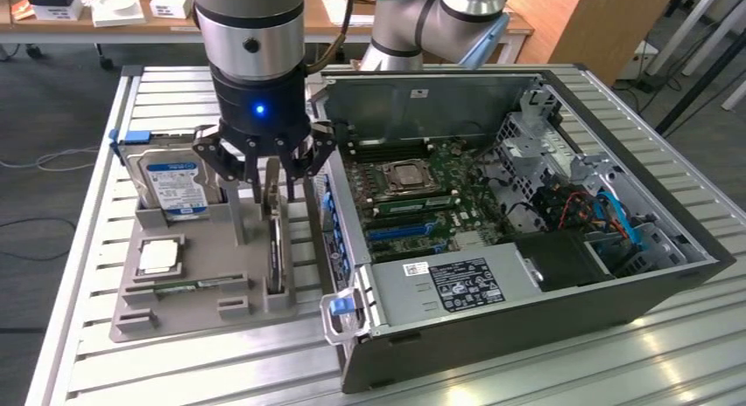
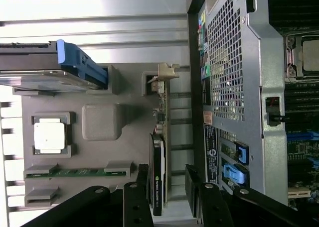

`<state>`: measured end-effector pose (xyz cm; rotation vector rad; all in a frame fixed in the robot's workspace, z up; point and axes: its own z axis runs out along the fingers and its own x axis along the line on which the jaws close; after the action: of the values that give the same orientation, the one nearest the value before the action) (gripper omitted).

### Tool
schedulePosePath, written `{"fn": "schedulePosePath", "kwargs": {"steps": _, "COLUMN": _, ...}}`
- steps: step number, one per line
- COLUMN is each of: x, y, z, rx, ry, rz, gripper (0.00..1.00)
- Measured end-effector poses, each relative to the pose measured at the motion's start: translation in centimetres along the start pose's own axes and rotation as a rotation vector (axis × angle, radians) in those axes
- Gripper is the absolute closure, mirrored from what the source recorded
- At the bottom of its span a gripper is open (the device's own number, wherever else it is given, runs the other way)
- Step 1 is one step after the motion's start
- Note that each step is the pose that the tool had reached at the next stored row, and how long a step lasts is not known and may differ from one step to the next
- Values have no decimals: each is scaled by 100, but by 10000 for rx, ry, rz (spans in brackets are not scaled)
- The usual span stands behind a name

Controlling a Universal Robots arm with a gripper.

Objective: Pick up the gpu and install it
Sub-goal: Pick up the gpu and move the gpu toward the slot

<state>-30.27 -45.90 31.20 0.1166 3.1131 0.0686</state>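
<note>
— What is the biggest thing here?
— The slatted metal bench [image 1: 82, 275]. On it, toward the exterior view's right, sits an open computer case [image 1: 525, 336] with its side off, so the motherboard [image 1: 431, 188] and the power supply [image 1: 460, 284] are exposed.
— And the arm?
— The arm [image 1: 251, 48] comes down from above at the exterior view's left of the case. It is over a grey parts holder [image 1: 192, 279] that lies just beside the case.
— What is in the holder?
— A silver hard drive [image 1: 175, 183] with a blue and white label stands upright in a slot at the holder's far end. The gpu [image 1: 275, 249] stands on its long edge in a slot along the side nearest the case. The wrist view shows its pale metal bracket [image 2: 164, 73] at the end away from the tool.
— So the card is not in the case?
— No, it sits in the holder.
— How does the tool stand?
— The tool [image 1: 271, 183] is down over the gpu and part open, with one finger on each side of the card. In the wrist view a gap shows between the card and the finger [image 2: 193, 192] on the case side. I cannot tell whether the other finger touches.
— Anything smaller?
— A square processor [image 1: 160, 258] lies flat in its pocket. A narrow green memory stick [image 2: 75, 172] lies in a slot near it.
</note>
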Motion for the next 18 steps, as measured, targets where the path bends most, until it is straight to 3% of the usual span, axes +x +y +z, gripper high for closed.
{"fn": "schedulePosePath", "kwargs": {"steps": 9, "x": 2, "y": -5, "z": 110, "rx": 7, "ry": -1, "rz": 0, "gripper": 57}}
{"fn": "schedulePosePath", "kwargs": {"steps": 13, "x": 3, "y": -6, "z": 114, "rx": 8, "ry": 0, "rz": 0, "gripper": 57}}
{"fn": "schedulePosePath", "kwargs": {"steps": 14, "x": -1, "y": -56, "z": 112, "rx": 7, "ry": -1, "rz": 0, "gripper": 57}}
{"fn": "schedulePosePath", "kwargs": {"steps": 16, "x": -1, "y": -59, "z": 124, "rx": 5, "ry": -3, "rz": 1, "gripper": 57}}
{"fn": "schedulePosePath", "kwargs": {"steps": 17, "x": 2, "y": -82, "z": 313, "rx": 6, "ry": -2, "rz": 0, "gripper": 57}}
{"fn": "schedulePosePath", "kwargs": {"steps": 18, "x": 3, "y": -83, "z": 326, "rx": 6, "ry": -1, "rz": 0, "gripper": 57}}
